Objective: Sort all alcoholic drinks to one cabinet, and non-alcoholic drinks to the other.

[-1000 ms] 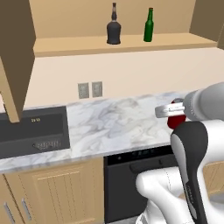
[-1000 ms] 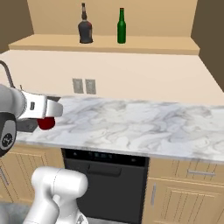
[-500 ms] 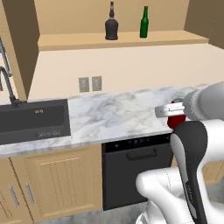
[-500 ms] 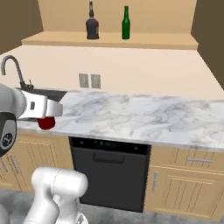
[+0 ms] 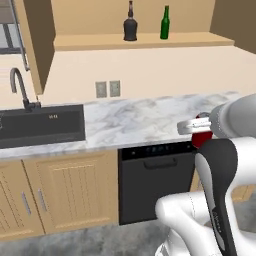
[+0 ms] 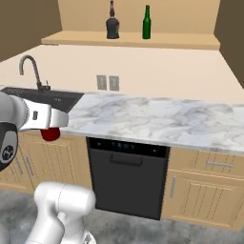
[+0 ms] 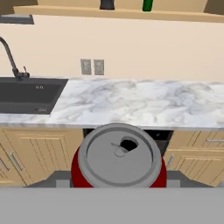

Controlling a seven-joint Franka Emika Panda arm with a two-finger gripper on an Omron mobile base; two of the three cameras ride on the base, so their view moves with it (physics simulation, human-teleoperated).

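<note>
The open wall cabinet [image 5: 150, 41] holds a squat black bottle [image 5: 130, 25] and a slim green bottle [image 5: 165, 24] side by side on its tan shelf; both also stand on the shelf in the right base view, black bottle [image 6: 112, 24] and green bottle [image 6: 147, 24]. My gripper [image 5: 200, 131] is shut on a red can [image 5: 201, 137], carried in front of the counter, far below and well back from the shelf. In the hand view the red can [image 7: 119, 159] shows its silver top between my fingers [image 7: 57, 180]. The right base view has the red can [image 6: 50, 134] under my hand.
A marble counter [image 5: 145, 117] runs below the cabinet, with a dark sink [image 5: 40, 125] and faucet [image 5: 20, 90] at its left. A black dishwasher front [image 5: 155, 175] sits under the counter between light-wood base cabinets [image 5: 65, 190]. Two wall outlets [image 5: 108, 89] are on the backsplash.
The whole scene has shrunk and shifted: the base has backed away from the counter, bringing the faucet and floor into view. The can stays in my gripper.
</note>
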